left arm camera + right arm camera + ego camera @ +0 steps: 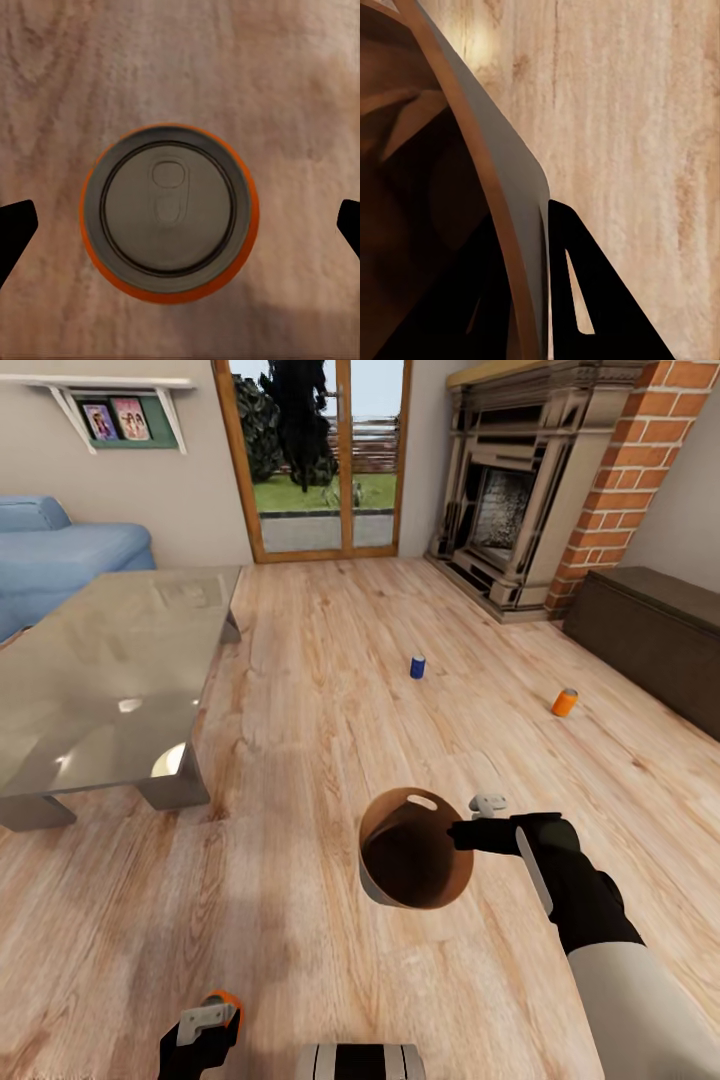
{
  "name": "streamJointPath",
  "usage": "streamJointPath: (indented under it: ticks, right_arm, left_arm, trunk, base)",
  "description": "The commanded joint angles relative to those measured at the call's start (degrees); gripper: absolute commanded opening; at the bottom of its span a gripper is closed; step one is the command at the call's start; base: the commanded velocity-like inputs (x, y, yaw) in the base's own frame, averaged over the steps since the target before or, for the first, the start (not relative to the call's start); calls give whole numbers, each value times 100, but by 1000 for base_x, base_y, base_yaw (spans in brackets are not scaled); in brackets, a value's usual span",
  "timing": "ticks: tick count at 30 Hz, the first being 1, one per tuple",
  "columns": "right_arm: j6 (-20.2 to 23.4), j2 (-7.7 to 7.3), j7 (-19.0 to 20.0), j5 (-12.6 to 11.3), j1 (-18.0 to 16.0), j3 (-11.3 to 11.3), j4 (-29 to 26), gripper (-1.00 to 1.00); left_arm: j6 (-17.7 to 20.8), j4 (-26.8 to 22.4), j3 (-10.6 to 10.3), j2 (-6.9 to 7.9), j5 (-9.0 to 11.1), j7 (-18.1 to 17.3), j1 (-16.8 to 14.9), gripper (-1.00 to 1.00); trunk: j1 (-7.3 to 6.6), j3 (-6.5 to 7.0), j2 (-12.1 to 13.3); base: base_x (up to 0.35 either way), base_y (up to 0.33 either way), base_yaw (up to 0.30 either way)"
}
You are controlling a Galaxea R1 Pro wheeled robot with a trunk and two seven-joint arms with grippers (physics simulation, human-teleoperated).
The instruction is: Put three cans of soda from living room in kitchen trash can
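The right arm reaches forward, and its right pincer (462, 834) is clamped on the rim of the tash can (415, 849), one finger (585, 292) outside the wall. The left pincer (205, 1028) points down, fingers apart, straight above an orange can (169, 214) on the wooden floor (330, 660). A blue can (417, 666) and another orange one (565, 702) stand far beyond both pincers.

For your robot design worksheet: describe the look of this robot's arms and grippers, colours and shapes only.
The right arm has a white forearm and a black wrist with a pale strip. The right gripper carries a pale grey plate, the left gripper a pale grey plate; fingers are black wedges with slots.
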Motion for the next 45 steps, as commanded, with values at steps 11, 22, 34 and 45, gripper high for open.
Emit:
streamJointPath:
  ticks: [11,22,34,45]
  right_arm:
    - [33,1,25,-124,32,1,-103,-100]
    - [33,1,26,-128,34,5,-107,-100]
    - [33,8,20,-130,42,7,-107,-100]
    - [33,10,16,-126,49,14,-107,-100]
  left_arm:
    - [0,-65,-7,4,0,-5,5,100]
    - [0,-139,-16,7,0,-2,9,100]
    - [0,-141,-16,7,0,3,9,100]
    - [0,-141,-16,6,0,3,9,100]
  trunk:
    - [9,-106,-6]
    - [9,-111,-6]
    - [30,-289,-17]
    - [30,-289,-17]
  base:
    - [2,0,0]
    - [101,0,0]
    - [6,0,0]
    - [0,0,0]
